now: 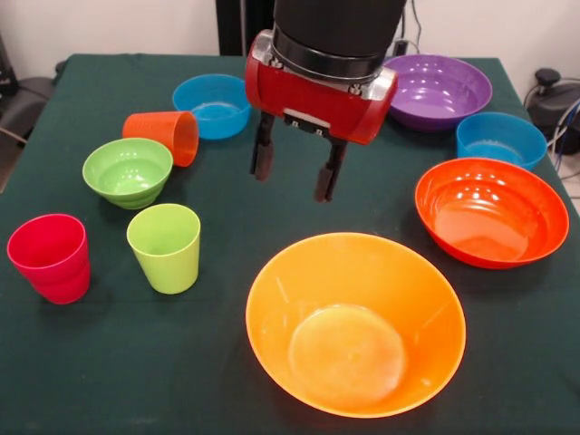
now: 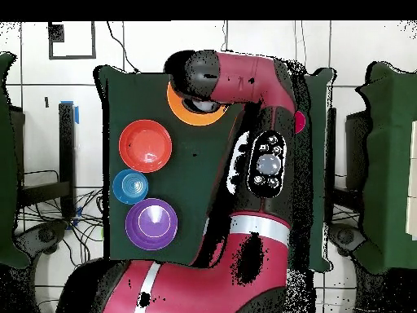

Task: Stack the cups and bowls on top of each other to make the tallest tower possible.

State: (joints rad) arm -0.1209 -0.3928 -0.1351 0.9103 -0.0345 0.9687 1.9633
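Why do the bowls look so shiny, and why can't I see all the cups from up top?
Front view: room light glares off the glossy red-orange bowl and purple bowl, and makes a pale patch in the yellow-orange bowl. Overhead view: the arm covers much of the table, hiding the cups; only the pinkish red cup peeks out.

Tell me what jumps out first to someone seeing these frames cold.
The big yellow-orange bowl dominates the front view's near centre, upright and empty on the green table. Just behind and above it hangs the red and black arm's claw, open, with nothing between its fingers. Bright pieces ring it unstacked: the wide red-orange bowl to the picture's right, and the lime green cup and pinkish red cup to the left.
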